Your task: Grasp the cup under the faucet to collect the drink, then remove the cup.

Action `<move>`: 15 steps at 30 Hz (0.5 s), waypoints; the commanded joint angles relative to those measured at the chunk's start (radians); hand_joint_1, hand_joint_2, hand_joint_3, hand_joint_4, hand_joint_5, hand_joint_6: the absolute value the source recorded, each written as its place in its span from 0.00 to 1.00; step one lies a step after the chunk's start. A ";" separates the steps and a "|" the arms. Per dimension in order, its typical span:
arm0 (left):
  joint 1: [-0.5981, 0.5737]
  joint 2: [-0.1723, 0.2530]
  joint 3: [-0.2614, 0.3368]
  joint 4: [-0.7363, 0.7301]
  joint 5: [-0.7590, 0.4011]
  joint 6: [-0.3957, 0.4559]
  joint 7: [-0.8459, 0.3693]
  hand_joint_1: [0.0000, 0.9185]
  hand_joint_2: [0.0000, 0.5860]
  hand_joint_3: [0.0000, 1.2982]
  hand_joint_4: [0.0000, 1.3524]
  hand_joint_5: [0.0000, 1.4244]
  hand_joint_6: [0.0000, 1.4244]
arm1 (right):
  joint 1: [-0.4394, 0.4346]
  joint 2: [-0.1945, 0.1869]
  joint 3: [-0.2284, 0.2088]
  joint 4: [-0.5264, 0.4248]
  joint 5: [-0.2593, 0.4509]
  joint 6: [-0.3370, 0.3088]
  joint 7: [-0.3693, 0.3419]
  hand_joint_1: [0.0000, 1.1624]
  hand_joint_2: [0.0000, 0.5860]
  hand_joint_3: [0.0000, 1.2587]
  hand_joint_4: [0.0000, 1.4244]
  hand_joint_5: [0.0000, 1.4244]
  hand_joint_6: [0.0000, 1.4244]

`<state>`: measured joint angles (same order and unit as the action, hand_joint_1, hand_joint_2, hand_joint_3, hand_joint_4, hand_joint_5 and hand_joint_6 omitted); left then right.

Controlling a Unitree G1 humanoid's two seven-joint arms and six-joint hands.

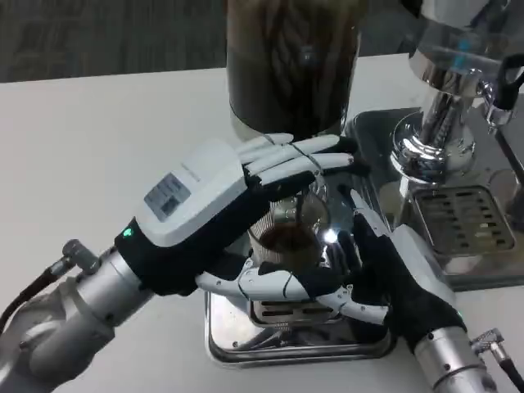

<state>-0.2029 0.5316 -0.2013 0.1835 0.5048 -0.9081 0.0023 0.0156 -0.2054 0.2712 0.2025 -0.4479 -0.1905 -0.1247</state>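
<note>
right hand nearest, fingers spread by the cup, contact unclear | left hand wrapped over the cup; grip is open | cup on the drip tray under the dispenser | risk: two hands crowding may tip it; drink spills | hidden: faucet, cup's walls

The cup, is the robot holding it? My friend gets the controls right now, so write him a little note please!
Left hand: wrapped around the cup from the far side and front, but open, not gripping.
Right hand: beside the cup, fingers spread, open. Whether it touches the glass I cannot tell.
Cup: clear, some dark drink inside, standing over the steel drip tray below the drink dispenser.
Done: drink partly collected.
Left: finish filling if needed, then grasp and lift the cup away.
</note>
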 commanded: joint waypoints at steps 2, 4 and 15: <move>0.052 0.015 0.000 -0.003 0.054 0.033 -0.009 0.00 0.30 0.21 0.10 0.24 0.16 | 0.000 0.010 0.008 0.006 0.010 -0.011 0.014 0.47 0.34 0.00 0.00 0.00 0.05; 0.059 0.013 0.018 -0.016 0.057 0.037 0.014 0.00 0.30 0.20 0.10 0.23 0.16 | 0.006 0.009 0.006 0.000 0.009 -0.012 0.011 0.47 0.35 0.00 0.00 0.00 0.05; 0.072 -0.022 0.139 -0.046 0.034 0.066 0.126 0.00 0.32 0.18 0.08 0.22 0.16 | 0.020 0.011 -0.002 -0.012 0.012 -0.016 0.003 0.46 0.35 0.00 0.00 0.00 0.05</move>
<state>-0.1390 0.5228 -0.0899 0.1330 0.5545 -0.8492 0.0997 0.0230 -0.2025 0.2695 0.1953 -0.4464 -0.1953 -0.1249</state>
